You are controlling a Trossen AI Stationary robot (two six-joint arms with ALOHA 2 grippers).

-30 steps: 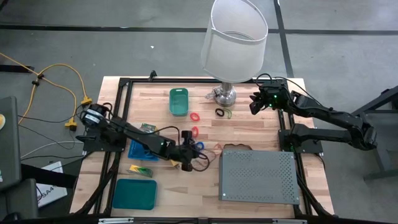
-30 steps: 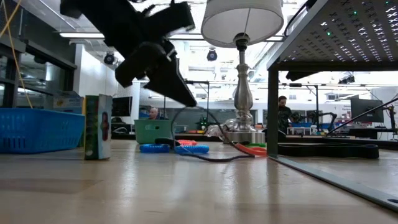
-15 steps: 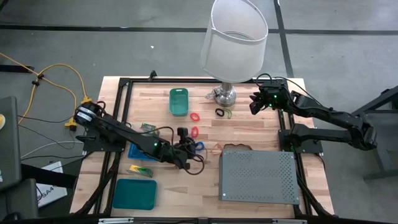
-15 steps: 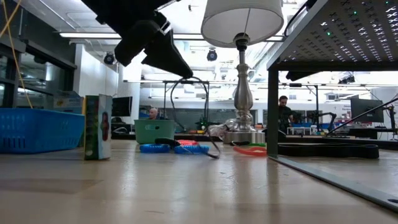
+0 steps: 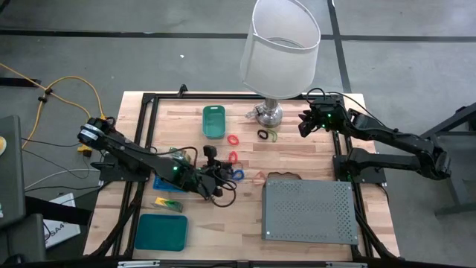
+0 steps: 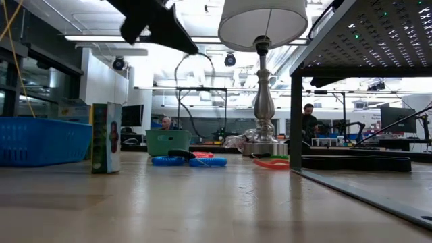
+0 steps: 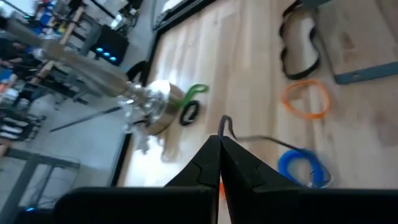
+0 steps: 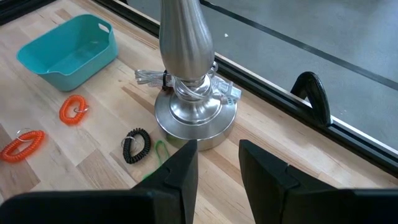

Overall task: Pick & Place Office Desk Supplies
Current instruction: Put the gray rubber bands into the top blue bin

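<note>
Left gripper (image 5: pixel 216 181), fingers pinched on black loop (image 6: pixel 192 88), now lifting it higher off table; right gripper (image 5: pixel 303 125) waiting far right, fingers parted.

Light is even and fairly bright in the high view; it comes from overhead and shadows on the table (image 5: pixel 312 156) are soft and short. The lampshade (image 5: pixel 280 46) reads pale without glare.

In the low view the room behind is strongly backlit: ceiling lights and windows blow out to white, and the arm (image 6: pixel 152 23) overhead is a near-black silhouette. The near tabletop (image 6: pixel 202 209) is out of focus, with a dull sheen.

The left wrist view is smeared with motion blur throughout; the lamp base (image 7: pixel 152 106) shows bright glints.

The right wrist view is sharp and evenly lit, with highlights on the chrome base (image 8: pixel 193 115).
</note>
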